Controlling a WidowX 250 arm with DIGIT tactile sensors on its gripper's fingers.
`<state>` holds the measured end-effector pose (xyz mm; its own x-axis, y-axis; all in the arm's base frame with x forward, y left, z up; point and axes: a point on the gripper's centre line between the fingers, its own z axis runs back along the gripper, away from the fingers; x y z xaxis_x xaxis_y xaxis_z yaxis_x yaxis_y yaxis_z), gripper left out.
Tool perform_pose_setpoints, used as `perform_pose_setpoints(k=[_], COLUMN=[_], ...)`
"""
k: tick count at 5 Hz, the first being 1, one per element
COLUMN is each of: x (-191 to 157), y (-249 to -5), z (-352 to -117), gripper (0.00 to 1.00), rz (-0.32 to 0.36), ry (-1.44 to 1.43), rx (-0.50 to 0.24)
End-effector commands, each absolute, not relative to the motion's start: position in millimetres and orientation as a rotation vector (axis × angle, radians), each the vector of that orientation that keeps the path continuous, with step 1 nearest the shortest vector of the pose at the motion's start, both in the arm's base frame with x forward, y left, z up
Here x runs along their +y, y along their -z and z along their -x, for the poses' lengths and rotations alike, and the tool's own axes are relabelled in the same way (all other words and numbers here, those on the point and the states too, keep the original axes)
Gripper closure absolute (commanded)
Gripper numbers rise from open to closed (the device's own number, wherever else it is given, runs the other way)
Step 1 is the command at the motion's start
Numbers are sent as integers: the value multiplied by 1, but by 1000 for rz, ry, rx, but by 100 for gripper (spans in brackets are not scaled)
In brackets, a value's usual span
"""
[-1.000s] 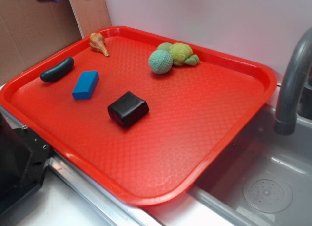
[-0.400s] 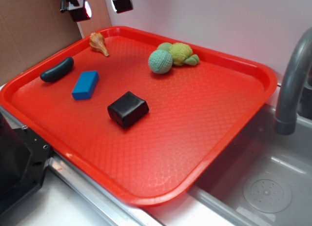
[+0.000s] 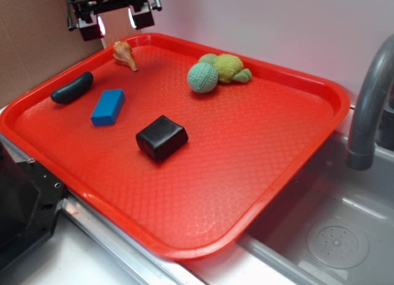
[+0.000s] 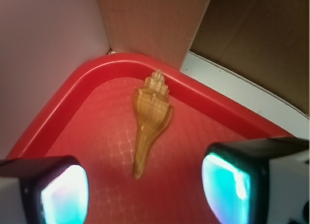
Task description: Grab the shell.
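Your inventory, red tray (image 3: 295,168):
- Shell (image 3: 125,55): far left corner, lying on the tray floor just inside the rim, pointed end toward the tray's middle.
- Gripper (image 3: 112,17): you have it hanging above that corner, jaws spread, pinching nothing; in the wrist view the shell (image 4: 150,122) lies between them, untouched.
- Blue block (image 3: 108,106), black block (image 3: 161,137), dark oblong piece (image 3: 72,88), green knitted toy (image 3: 217,72): spread apart.
- Faucet (image 3: 369,106): right.

Tan-orange ridged shell (image 4: 150,120) on a red tray (image 3: 295,122) (diamond-textured), beside a blue block (image 3: 108,107).
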<state>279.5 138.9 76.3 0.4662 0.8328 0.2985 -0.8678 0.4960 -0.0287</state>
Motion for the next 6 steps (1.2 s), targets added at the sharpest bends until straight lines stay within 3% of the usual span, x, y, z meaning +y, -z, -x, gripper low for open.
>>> perform_pose_setpoints(k=[1, 4, 6], x=[172, 172, 187], y=[-69, -69, -54], z=[-298, -298, -306], gripper=[0, 0, 0], rz=[-73, -73, -86], ry=[-992, -992, -1030], rx=[-364, -364, -346])
